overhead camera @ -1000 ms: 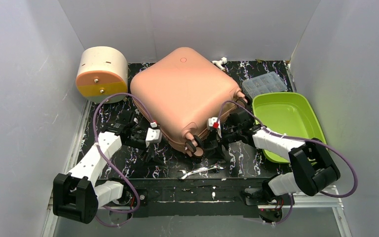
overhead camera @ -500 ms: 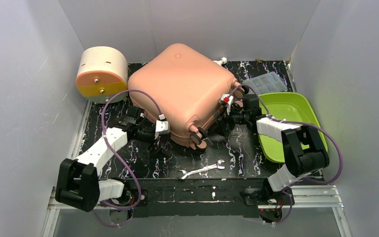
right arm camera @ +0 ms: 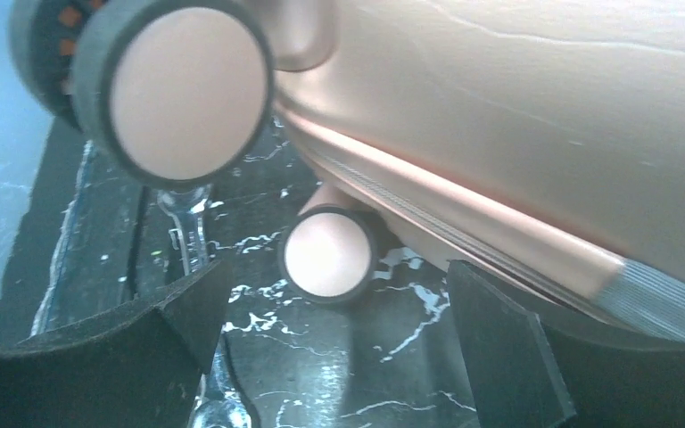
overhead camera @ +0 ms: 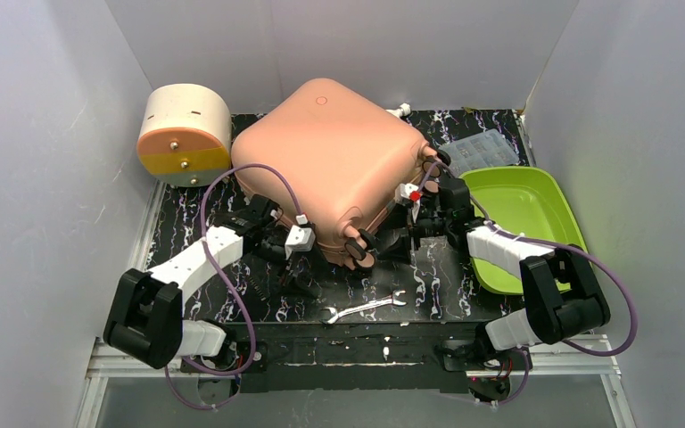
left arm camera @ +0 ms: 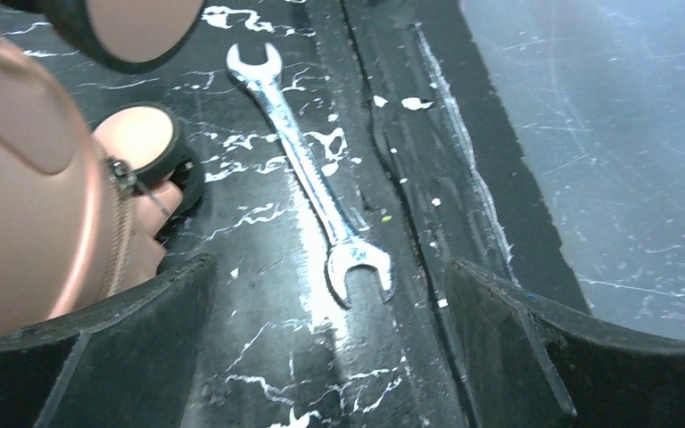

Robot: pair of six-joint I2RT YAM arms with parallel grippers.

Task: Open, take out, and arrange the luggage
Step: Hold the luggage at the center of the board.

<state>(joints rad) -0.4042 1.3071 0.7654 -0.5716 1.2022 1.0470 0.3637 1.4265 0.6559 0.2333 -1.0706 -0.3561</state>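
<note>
White walls close in a bench [overhead camera: 428, 267] topped with black, white-veined marbling. At 10 o'clock stands a round cream-and-orange drum box [overhead camera: 185, 134]. At about 7 o'clock the left end effector [left arm camera: 330, 343] is released, its fingers spread wide and holding nothing, just beside the luggage's near-left edge.

The luggage [overhead camera: 330, 169] fills the middle of the bench up toward 12 o'clock. It is a closed salmon-pink hard shell with rounded corners, a small ring mark near its far end, and a zipper seam [left arm camera: 118, 241] running round its side. Its wheels [overhead camera: 357, 248] have pink hubs in black tyres and point to 6 o'clock. Near them a steel wrench [overhead camera: 364, 308] lies flat.

The right end effector [right arm camera: 334, 357] is likewise released, its fingers wide apart and low by the wheeled corner, with nothing gripped. At 3 o'clock sits a lime-green tray [overhead camera: 522, 214], and a clear plastic box [overhead camera: 477, 150] lies beyond it at 2 o'clock.
</note>
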